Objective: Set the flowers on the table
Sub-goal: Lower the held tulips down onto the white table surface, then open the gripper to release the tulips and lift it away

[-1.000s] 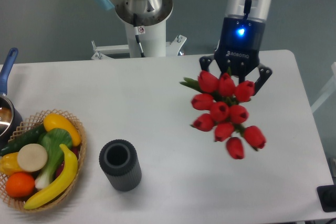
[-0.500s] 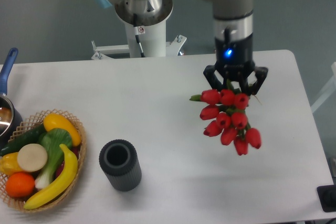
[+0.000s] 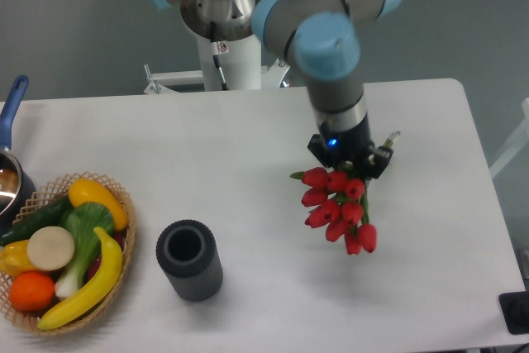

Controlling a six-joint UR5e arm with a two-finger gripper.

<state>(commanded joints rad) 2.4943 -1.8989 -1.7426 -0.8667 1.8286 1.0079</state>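
Flowers: a bunch of red closed tulip buds on thin green stems (image 3: 339, 207) hangs from the black two-finger gripper (image 3: 348, 157), the buds spreading down and toward the camera below it; a bit of green leaf pokes out at the left of the bunch.
Fingers: drawn narrow around the stems at the top of the bunch, holding the flowers; the fingertips themselves are hidden by the buds and the gripper body.
Position: the bunch is over the right half of the large white bench with rounded corners (image 3: 248, 163); whether the lowest buds touch the surface cannot be told.
Arm: grey tube segments with light blue joint caps (image 3: 326, 43) reach down from the top of the view; a small blue light glows on the wrist.
Bench: a dark grey ribbed cylindrical cup (image 3: 189, 259) stands open-mouthed at front left, well apart from the flowers; a wicker basket of plastic fruit and vegetables (image 3: 62, 250) sits at the left edge; a pot with a blue handle (image 3: 11, 146) is cut off beside it.
Room: grey-blue wall behind; the white robot pedestal (image 3: 229, 59) stands at the far edge.
Writing: a small sticker on the pedestal, too small to read.
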